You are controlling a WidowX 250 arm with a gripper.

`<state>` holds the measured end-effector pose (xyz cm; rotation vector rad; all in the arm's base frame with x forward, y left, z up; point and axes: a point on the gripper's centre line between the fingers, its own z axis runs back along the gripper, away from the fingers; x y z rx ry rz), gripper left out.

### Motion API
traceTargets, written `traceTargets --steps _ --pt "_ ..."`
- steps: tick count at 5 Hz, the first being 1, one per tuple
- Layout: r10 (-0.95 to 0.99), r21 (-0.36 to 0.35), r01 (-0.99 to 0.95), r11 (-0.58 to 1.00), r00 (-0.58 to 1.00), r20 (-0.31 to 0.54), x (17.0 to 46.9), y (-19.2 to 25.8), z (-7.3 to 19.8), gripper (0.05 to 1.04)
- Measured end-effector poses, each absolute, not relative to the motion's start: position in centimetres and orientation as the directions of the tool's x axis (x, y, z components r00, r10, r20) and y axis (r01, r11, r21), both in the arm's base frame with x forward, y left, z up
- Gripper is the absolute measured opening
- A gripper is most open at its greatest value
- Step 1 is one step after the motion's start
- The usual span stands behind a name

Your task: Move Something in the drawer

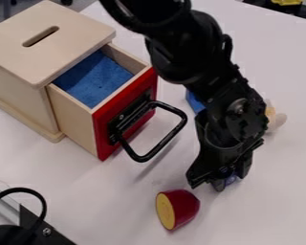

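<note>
The black gripper [219,178] hangs low over the table, right of the drawer's handle. A small purple-blue thing [230,180] shows at its lower end, mostly hidden by it; whether it is held I cannot tell. The drawer [126,115] of a light wooden box [53,38] is pulled out, with a red front, a blue bottom and a black loop handle [175,136]. A dark red half-round piece with a yellow flat face [181,208] lies on the table, below and left of the gripper.
Behind the arm, parts of a blue thing [194,101] and a pale yellowish thing [276,118] show on the white table [280,191]. Black equipment with a cable [34,229] occupies the lower left corner. The drawer's handle sticks out toward the gripper.
</note>
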<state>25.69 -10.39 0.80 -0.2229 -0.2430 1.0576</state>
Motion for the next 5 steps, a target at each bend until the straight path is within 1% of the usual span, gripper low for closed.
traceTargets --steps 1,2,3,4,5 --pt "0.836 -0.275 -0.792 0.545 0.537 0.111 25.5 -9.8 1.7 0.398" --pt "0.762 -0.232 -0.728 0.645 0.634 0.131 25.5 -9.2 3.5 0.398" --pt "0.682 -0.185 -0.659 0.729 0.722 0.117 25.7 -8.7 6.2 0.398" --pt "0.622 -0.161 -0.605 0.78 0.778 0.086 24.9 -7.0 9.6 0.398" --pt "0.58 -0.137 -0.568 0.812 0.812 0.066 23.8 -3.9 12.7 0.397"
